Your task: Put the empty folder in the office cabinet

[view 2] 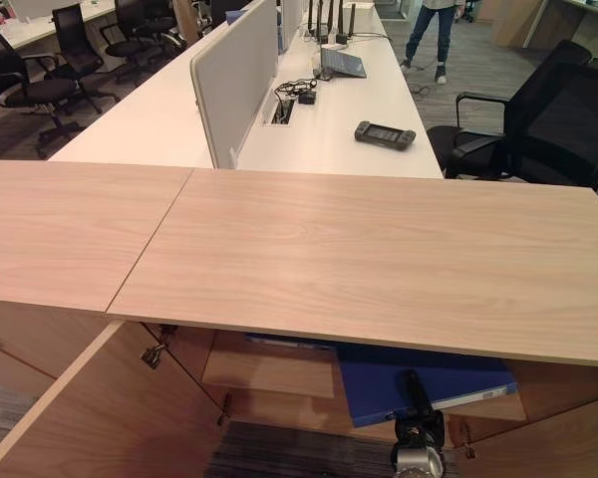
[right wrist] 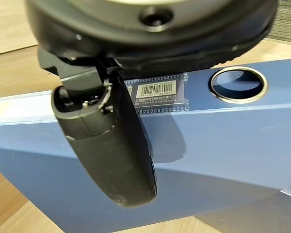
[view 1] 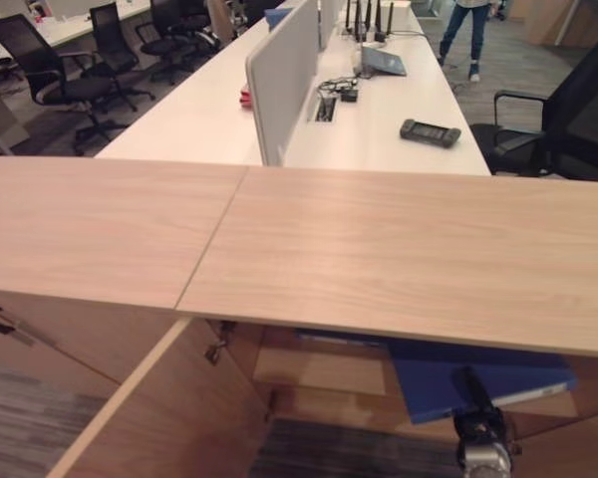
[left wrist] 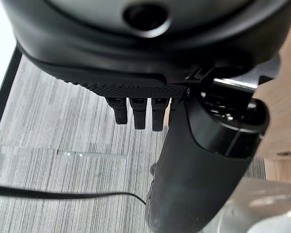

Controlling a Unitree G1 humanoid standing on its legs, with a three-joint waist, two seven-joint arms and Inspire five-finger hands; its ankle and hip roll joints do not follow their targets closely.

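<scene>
Wood-grain cabinet [view 1: 399, 259] is occupying the foreground, its flat top spanning both eye views and its door [view 1: 169, 408] standing open at the lower left. Under the top, the blue folder [view 1: 448, 378] is tilted over the inner shelf [view 1: 319, 368], its near end projecting toward the opening, so it appears to be largely inside the cabinet but perhaps not fully pushed home. Right hand [right wrist: 106, 145] is resting on the folder: in its wrist view the thumb is pressing on the blue spine beside the barcode label [right wrist: 155, 92] and the ring hole [right wrist: 237, 83], yet the fingers are hidden, so whether the hand is gripping or merely touching cannot be told. Left hand [left wrist: 136, 114] is hanging idle over the grey carpet [left wrist: 63, 121], fingers spread open, holding nothing. By this reading, placement is nearly complete; what is remaining is letting go, withdrawing the arm, and possibly closing the door.
</scene>
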